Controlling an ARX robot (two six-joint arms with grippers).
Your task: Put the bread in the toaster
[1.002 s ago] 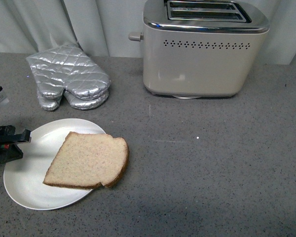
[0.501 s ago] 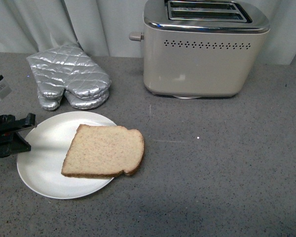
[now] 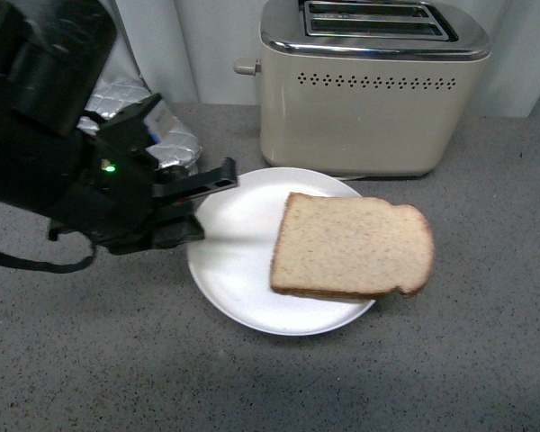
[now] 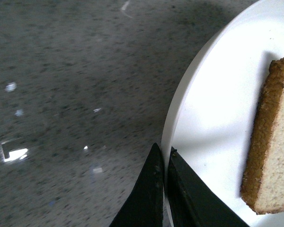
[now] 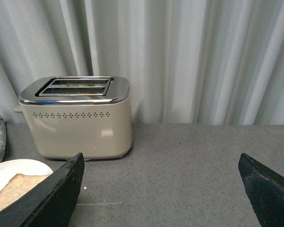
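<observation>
Half a sec ago: bread (image 3: 351,245) on white plate (image 3: 229,261) far left, near silver quilted oven mitts (image 3: 178,148). Now both just in front of toaster (image 3: 360,117), slice flat, one side overhanging rim toward robot's right. Left gripper (image 3: 207,202) pinched shut on plate rim, arm now large in front view. Right gripper (image 5: 161,158) spread wide, holding nothing. Speckled grey countertop (image 3: 486,351) underneath; pale pleated curtain (image 5: 203,56) behind.

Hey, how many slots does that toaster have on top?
2, side by side in the toaster top: the near slot on the vent-hole side, the far slot behind it. None seems hidden.
</observation>
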